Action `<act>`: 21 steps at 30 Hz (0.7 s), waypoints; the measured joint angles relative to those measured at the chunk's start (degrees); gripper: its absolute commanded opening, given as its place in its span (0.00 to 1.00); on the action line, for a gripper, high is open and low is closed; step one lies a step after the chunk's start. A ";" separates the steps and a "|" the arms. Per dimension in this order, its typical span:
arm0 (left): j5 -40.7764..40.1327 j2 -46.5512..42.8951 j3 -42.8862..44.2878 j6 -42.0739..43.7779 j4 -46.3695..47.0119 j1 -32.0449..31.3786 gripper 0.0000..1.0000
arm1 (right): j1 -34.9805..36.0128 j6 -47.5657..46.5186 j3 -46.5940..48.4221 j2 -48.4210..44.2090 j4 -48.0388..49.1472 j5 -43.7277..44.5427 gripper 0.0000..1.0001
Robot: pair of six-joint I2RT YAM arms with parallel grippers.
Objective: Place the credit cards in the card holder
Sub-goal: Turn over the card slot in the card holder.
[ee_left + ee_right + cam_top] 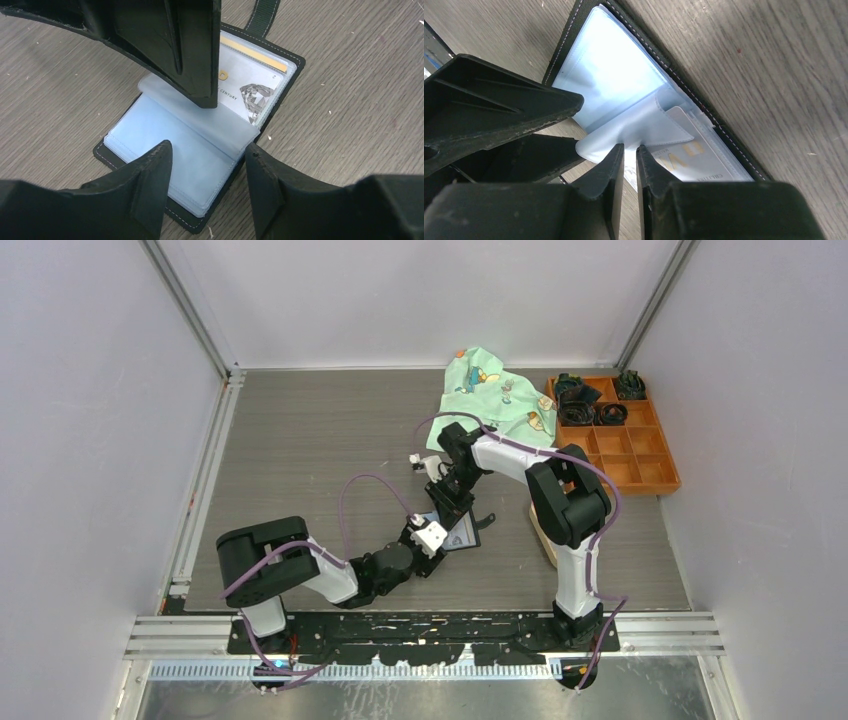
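While card holder (150,130) lies open on worktop (350,125), mid-scene between arms, my right claw (630,148) nearly pressed together, tips on clear sleeve (649,127); cannot tell if pinching it. Left claw (209,147) spread over holder's near edge, clamping nothing. Risk: push skids unpinned holder, sleeve buckles, credit card (252,92) beneath jams or slides out.

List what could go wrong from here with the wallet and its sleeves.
1. The right tool, jaws nearly shut, sits at the curled clear sleeve; a push may crease the sleeve, or the tool may slip off it.
2. The left tool stands open astride the sleeve stack of the card holder; closing may pinch several sleeves at once or drag the holder across the table.
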 measured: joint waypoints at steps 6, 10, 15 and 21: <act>-0.61 0.00 -0.02 -1.68 0.00 -0.04 0.48 | -0.15 -0.02 0.04 0.00 -0.13 -0.42 0.26; -0.83 0.00 -0.02 -2.93 0.07 -0.04 0.46 | -0.39 -0.44 0.07 0.00 -0.31 -1.16 0.30; -1.03 0.00 -0.20 -4.52 0.28 -0.04 0.45 | -1.11 -1.18 0.07 -0.17 -0.74 -2.67 0.30; -1.40 0.00 -1.18 -6.14 0.37 -0.04 0.45 | -2.71 -1.88 0.07 -3.67 -1.09 -4.02 0.28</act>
